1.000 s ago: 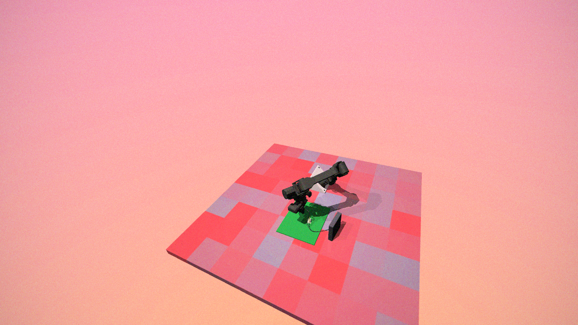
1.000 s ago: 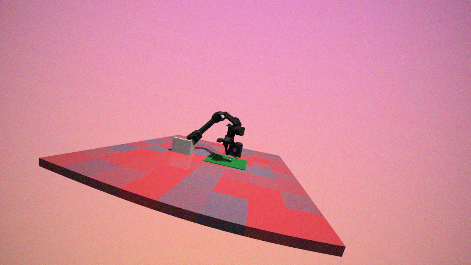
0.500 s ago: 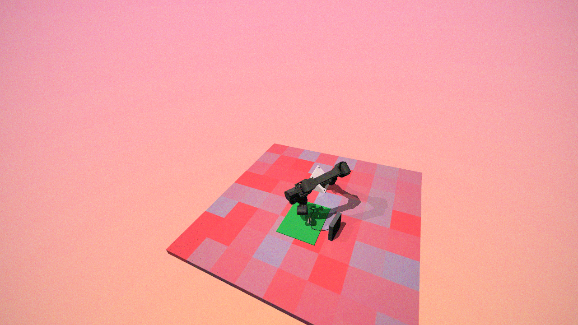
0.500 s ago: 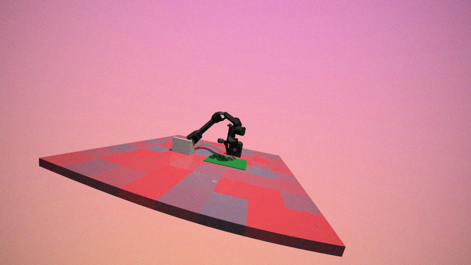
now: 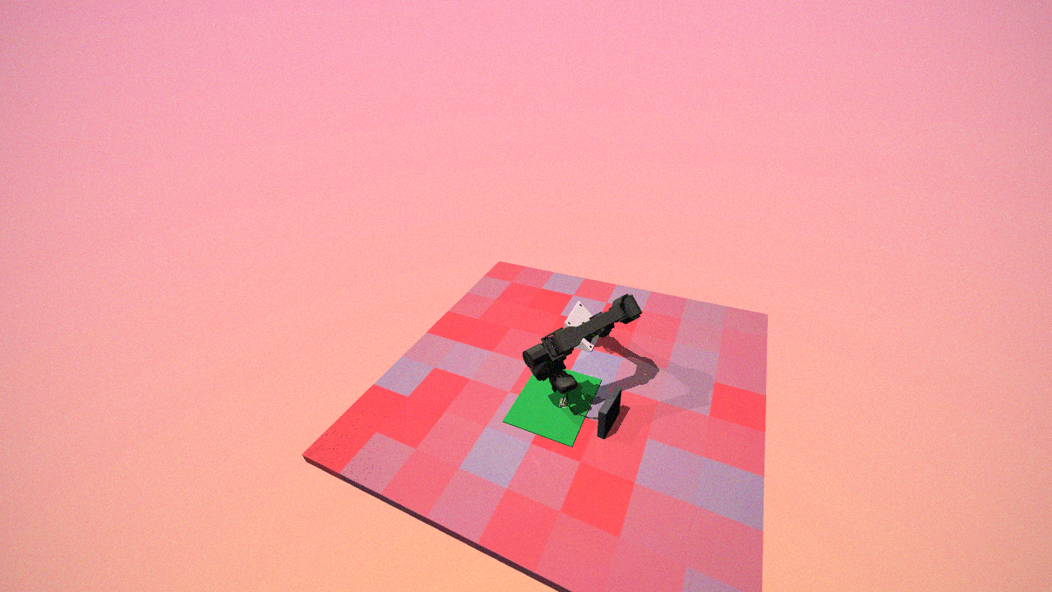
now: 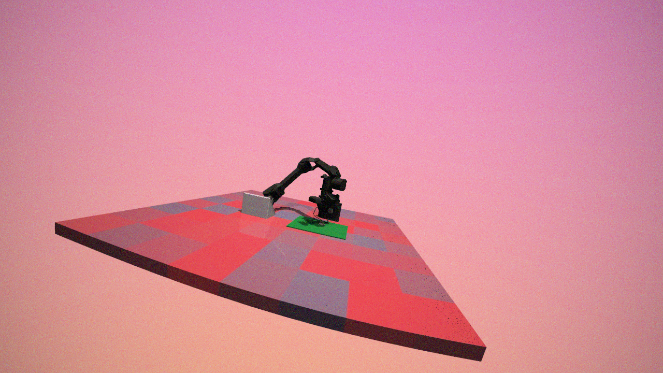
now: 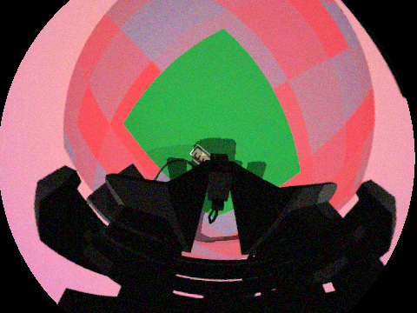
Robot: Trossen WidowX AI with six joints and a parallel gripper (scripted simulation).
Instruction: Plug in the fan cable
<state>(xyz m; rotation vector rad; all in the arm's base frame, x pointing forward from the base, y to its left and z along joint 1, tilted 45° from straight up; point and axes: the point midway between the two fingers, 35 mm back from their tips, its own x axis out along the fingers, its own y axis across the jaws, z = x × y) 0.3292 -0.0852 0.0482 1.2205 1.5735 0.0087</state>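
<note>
My gripper is shut on the black plug, low over the green board. A loop of thin cable hangs from the plug's end. The pale four-pin header shows just left of the fingertips in the wrist view, partly covered by them. A gap between plug and header, or contact, cannot be told. The dark square fan stands upright beside the board. In the exterior view it stands behind my fingers.
The thin cable runs low from the fan toward the header. A pale slanted base plate stands by the arm's foot, behind the board. The patchwork table carries everything. Arm shadows fall on board and table.
</note>
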